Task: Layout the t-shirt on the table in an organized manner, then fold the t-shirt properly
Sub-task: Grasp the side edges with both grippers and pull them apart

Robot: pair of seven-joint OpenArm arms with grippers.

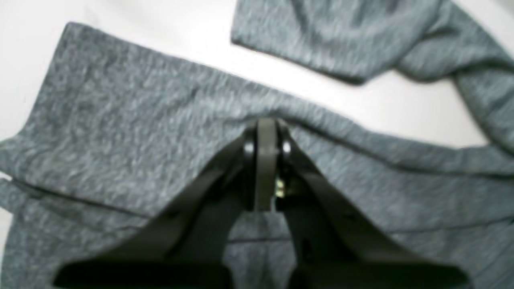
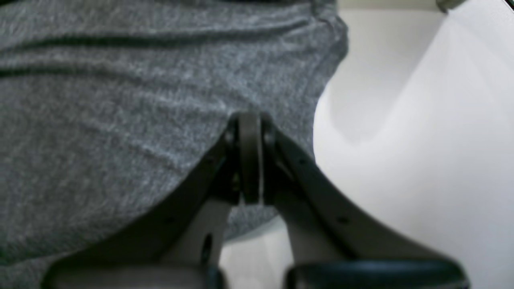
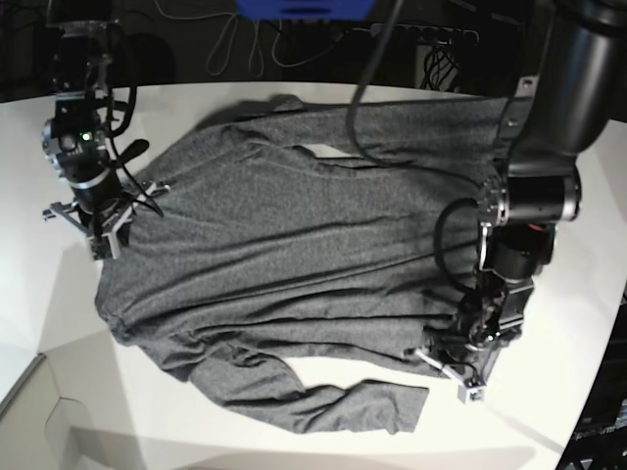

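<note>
The dark heather-grey t-shirt (image 3: 294, 245) lies spread across the white table (image 3: 549, 416), with one long sleeve (image 3: 343, 406) bent along the near side. My left gripper (image 3: 453, 370) is down at the shirt's right edge. In the left wrist view, my left gripper (image 1: 267, 124) is shut on a puckered ridge of the t-shirt (image 1: 120, 120), with a sleeve cuff (image 1: 321, 40) beyond it. My right gripper (image 3: 106, 240) is at the shirt's left edge. In the right wrist view, my right gripper (image 2: 249, 118) is shut above the t-shirt (image 2: 120, 100) close to its border, with bare table (image 2: 421, 140) alongside.
Cables (image 3: 245, 44) and a blue object (image 3: 304, 8) sit beyond the table's far edge. The table's curved edge (image 3: 39, 364) runs past the lower left corner. Bare white surface shows on both outer sides of the shirt.
</note>
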